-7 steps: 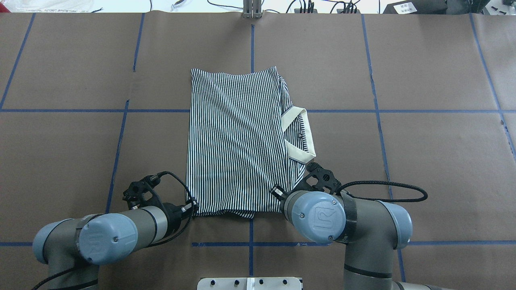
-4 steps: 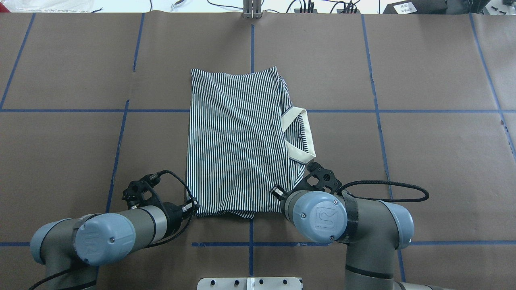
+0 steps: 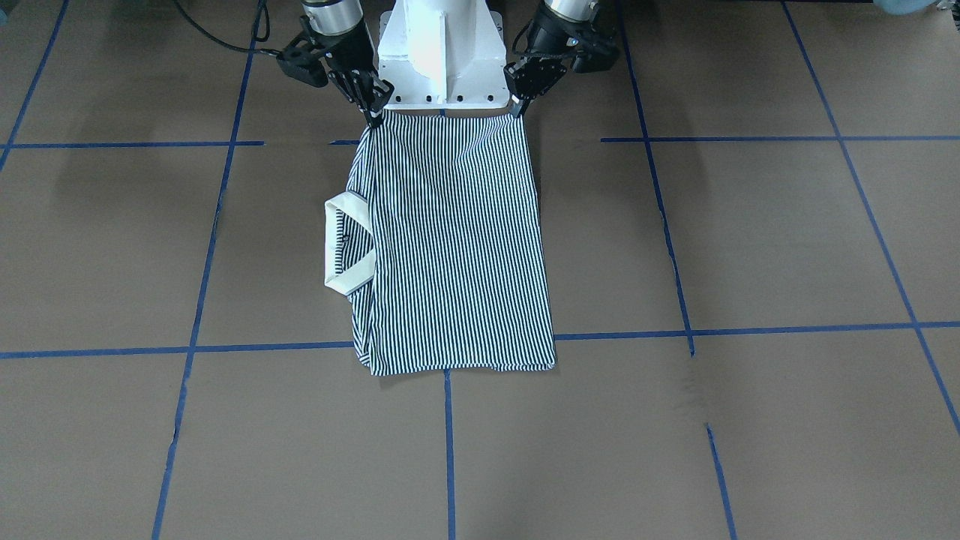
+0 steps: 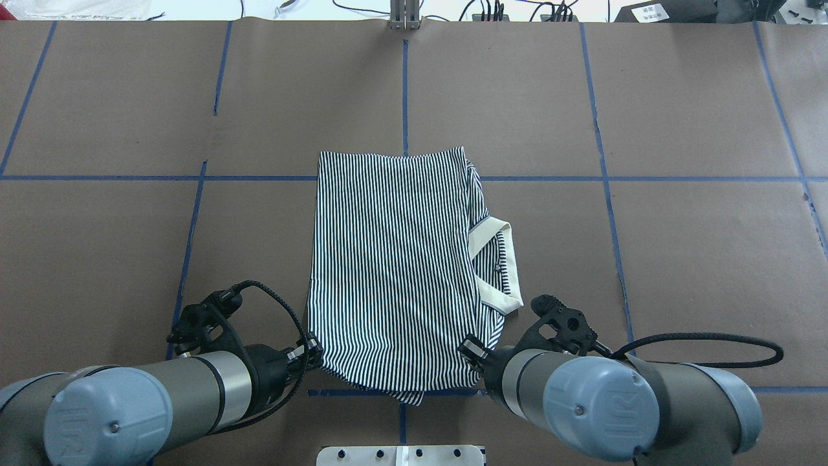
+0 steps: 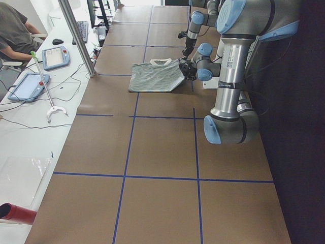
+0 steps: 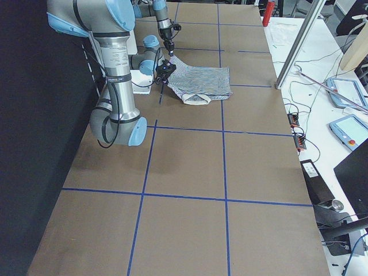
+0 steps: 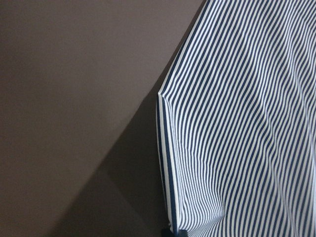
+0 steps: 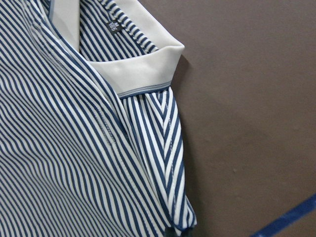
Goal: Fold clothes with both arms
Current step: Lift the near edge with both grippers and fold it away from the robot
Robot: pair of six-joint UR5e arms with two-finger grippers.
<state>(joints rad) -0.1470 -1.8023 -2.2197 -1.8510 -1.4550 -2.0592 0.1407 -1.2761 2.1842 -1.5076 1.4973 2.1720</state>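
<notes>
**Item:** shirt [image 4: 394, 272], striped, laid as a long folded panel on the table [image 4: 679, 259].

**Position:** the near edge is stretched between the two sets of jaws and raised a little off the table. The rest lies flat, running forward and away from them. The collar [image 4: 498, 265] sticks out sideways, just forward of the right jaws.

**Left gripper** [image 3: 517, 111]: jaws drawn narrow, pinching the near corner on its side.

**Right gripper** [image 3: 373, 114]: jaws drawn narrow, pinching the opposite near corner, apparently through several layers.

**Hazards, as judged:**
- Both holds are thin corner pinches, so pulling the arms apart or raising them unevenly could slip a corner free.
- The layers at the right jaws could separate and spill the earlier fold.
- The loose collar could drag or flip as the edge is carried forward.
- Unequal travel of the two arms would lay the crease crooked.
</notes>
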